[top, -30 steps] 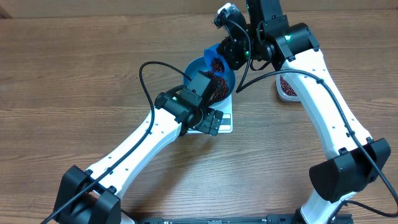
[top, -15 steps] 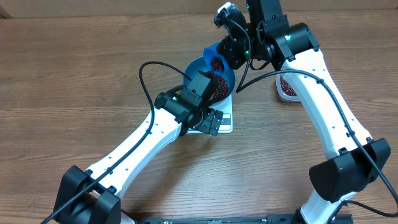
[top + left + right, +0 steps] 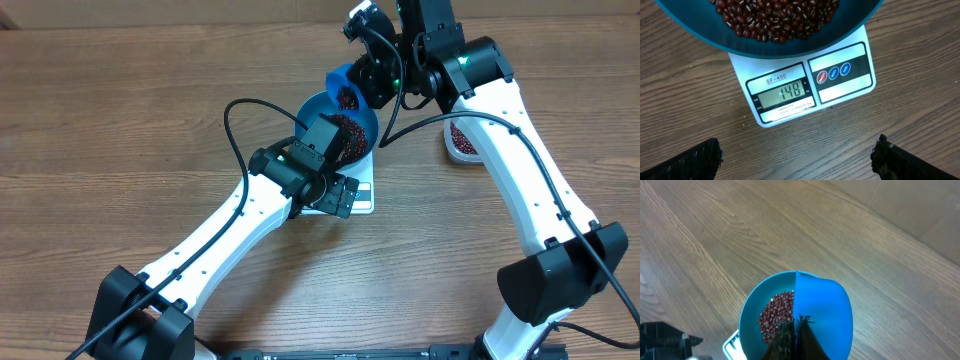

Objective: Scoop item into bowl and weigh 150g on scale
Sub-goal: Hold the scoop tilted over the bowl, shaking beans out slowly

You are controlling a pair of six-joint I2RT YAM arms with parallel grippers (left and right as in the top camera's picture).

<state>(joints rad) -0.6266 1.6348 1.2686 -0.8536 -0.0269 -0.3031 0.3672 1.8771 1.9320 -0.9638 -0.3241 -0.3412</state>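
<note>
A small blue scoop [image 3: 343, 92] partly filled with beans, above a wooden table [image 3: 120, 120]; a clear plastic tub [image 3: 462, 140] sits to its right.

Worktop [image 3: 120, 130]: wood-grain surface, brown, matt, streaked lengthwise.
Bowl [image 3: 318, 108]: smooth blue plastic, faint sheen on the wall.
Beans [image 3: 775, 17]: dark red-brown, glossy skins, a loose grainy heap.
Scale [image 3: 840, 85]: white plastic, smooth; grey display window, printed labels, three round coloured buttons on a dark strip.
Scoop [image 3: 822, 310]: bright blue plastic, smooth, matt, held at my right.
Tub [image 3: 462, 140], right: clear plastic.
My arms: glossy white shells, matt black joints, black rubbery cables.
</note>
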